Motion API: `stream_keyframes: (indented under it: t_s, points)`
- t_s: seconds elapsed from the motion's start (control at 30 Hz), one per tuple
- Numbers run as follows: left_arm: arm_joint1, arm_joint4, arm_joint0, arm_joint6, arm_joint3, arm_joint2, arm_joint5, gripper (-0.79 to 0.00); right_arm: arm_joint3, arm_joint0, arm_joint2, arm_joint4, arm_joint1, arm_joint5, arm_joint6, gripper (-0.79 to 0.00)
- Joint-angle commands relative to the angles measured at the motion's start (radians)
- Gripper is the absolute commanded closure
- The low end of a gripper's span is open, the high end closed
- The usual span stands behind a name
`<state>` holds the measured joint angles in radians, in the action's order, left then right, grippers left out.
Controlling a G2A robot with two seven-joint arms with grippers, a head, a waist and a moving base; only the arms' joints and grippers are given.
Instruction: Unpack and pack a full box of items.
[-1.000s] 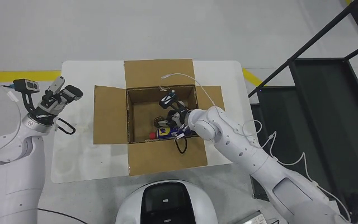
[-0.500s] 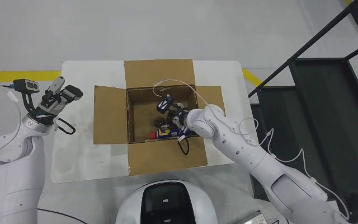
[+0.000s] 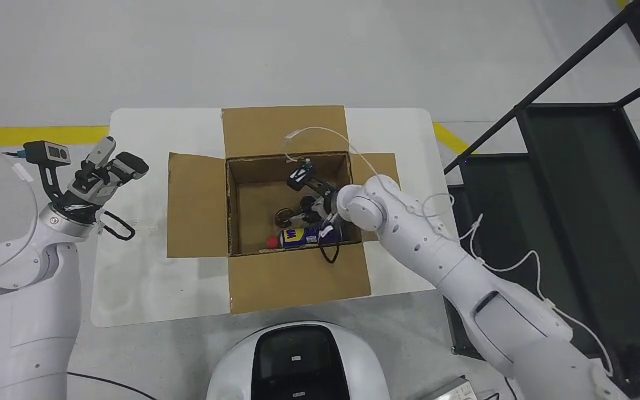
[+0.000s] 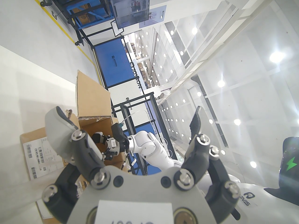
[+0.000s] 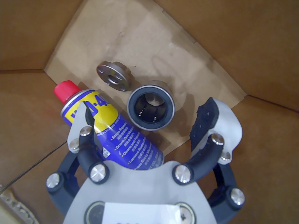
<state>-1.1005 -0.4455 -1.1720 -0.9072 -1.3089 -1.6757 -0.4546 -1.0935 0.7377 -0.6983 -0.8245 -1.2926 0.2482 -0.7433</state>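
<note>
Cardboard box (image 3: 195,205) stood open on the white table (image 3: 150,280), with the right gripper (image 5: 144,108) lowered inside it.

The box sat near the table's middle with all four flaps folded outward. On its floor lay a sheet of brown paper (image 5: 140,36). A blue and yellow spray can (image 5: 112,127) with a red cap lay on its side. A dark ring (image 5: 150,110) sat just beside the can, and a metal disc (image 5: 114,75) just beside the ring. The right gripper hung above these items with its fingers spread and nothing between them. One finger showed in front of the can; contact could not be determined. The left gripper (image 4: 126,115) was held over the table's left edge, well apart from the box, with its fingers spread and empty.
</note>
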Motion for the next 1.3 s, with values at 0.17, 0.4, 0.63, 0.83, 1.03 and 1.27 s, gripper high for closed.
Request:
stream_keyframes:
  t_s: [0.17, 0.4, 0.63, 0.83, 1.03, 1.27]
  points:
    - [0.0, 0.0, 0.0, 0.0, 0.0, 0.0, 0.0, -0.785, 0.085, -0.029, 0.041, -0.005, -0.035, -0.018, 0.02, -0.785]
    - [0.0, 0.0, 0.0, 0.0, 0.0, 0.0, 0.0, -0.785, 0.137, -0.049, 0.066, -0.035, -0.06, -0.034, 0.04, 0.0]
    - [0.0, 0.0, 0.0, 0.0, 0.0, 0.0, 0.0, -0.785, 0.158, -0.05, 0.07, -0.054, -0.073, -0.03, 0.053, 0.0]
    - [0.0, 0.0, 0.0, 0.0, 0.0, 0.0, 0.0, -0.785, 0.113, -0.037, 0.048, -0.086, -0.065, -0.024, 0.048, 0.0]
    - [0.0, 0.0, 0.0, 0.0, 0.0, 0.0, 0.0, -0.785, -0.055, 0.027, -0.033, -0.133, -0.022, -0.021, 0.009, 0.0]
    - [0.0, 0.0, 0.0, 0.0, 0.0, 0.0, 0.0, -0.785, -0.38, 0.193, -0.212, -0.135, 0.053, 0.046, -0.063, 0.0]
